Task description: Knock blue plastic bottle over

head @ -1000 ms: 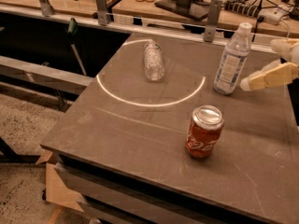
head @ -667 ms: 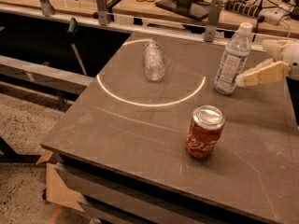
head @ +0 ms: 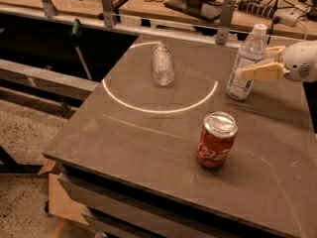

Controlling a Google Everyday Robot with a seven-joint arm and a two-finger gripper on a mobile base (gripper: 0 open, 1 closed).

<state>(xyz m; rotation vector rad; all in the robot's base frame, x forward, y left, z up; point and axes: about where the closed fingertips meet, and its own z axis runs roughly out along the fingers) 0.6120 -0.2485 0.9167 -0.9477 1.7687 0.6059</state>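
The blue plastic bottle stands upright at the table's far right, clear with a white cap and a pale blue-and-white label. My gripper reaches in from the right edge at label height. It is open. Its near cream finger lies across the front of the bottle's right side, and the far finger runs behind it. I cannot tell whether the near finger touches the bottle.
A red soda can stands in front of the bottle. A crinkled clear bottle lies on its side inside a white ring marked on the grey table. Metal posts and cables are behind the table's far edge.
My gripper has moved left toward the blue plastic bottle and its near finger now overlaps it. The bottle still stands upright. The can and the crinkled bottle have not moved.
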